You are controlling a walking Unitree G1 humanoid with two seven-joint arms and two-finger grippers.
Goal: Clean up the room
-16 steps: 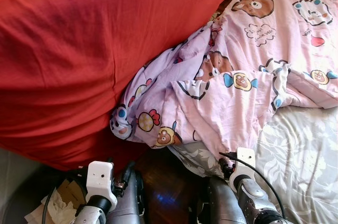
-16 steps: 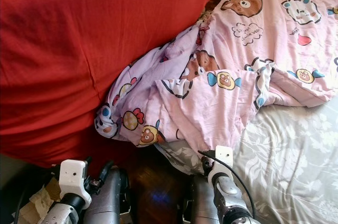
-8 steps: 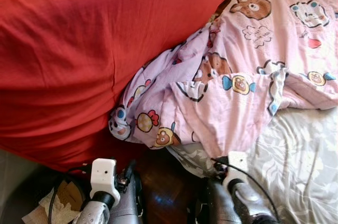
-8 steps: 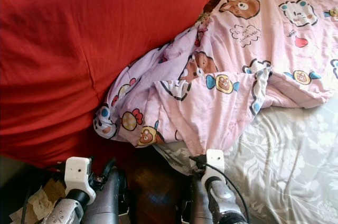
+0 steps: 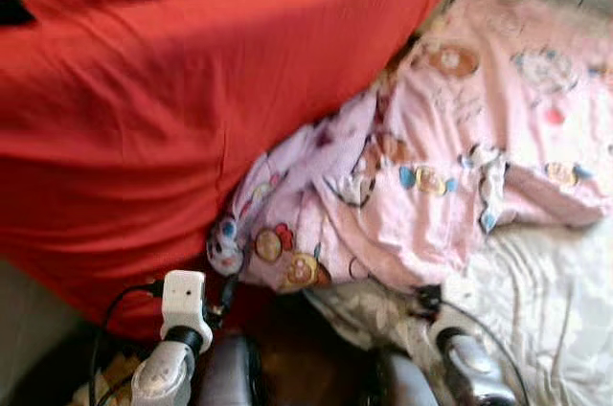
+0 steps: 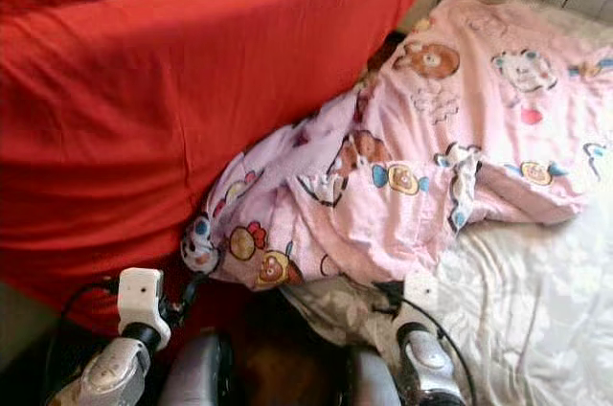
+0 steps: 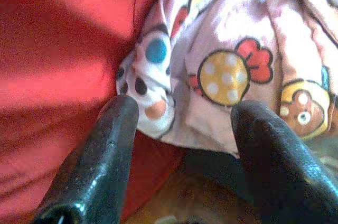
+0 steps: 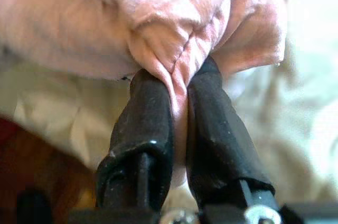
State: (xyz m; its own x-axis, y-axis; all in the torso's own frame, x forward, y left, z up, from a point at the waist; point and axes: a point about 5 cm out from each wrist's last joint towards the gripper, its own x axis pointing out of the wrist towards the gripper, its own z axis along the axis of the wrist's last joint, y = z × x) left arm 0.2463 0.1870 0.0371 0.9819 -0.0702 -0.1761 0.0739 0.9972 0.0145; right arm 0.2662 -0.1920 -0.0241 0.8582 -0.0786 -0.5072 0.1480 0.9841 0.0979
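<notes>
Gripping pink quilt on pale bedsheet, right hand; left hand released.

red cushion blocking left, pink quilt heaped right, no gap between

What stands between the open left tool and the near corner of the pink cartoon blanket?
Nothing visible. In the left wrist view the left tool is open, its fingers spread right at the hanging corner of the pink blanket, with the red cover alongside. The right tool is already shut on a fold of that blanket.
</notes>
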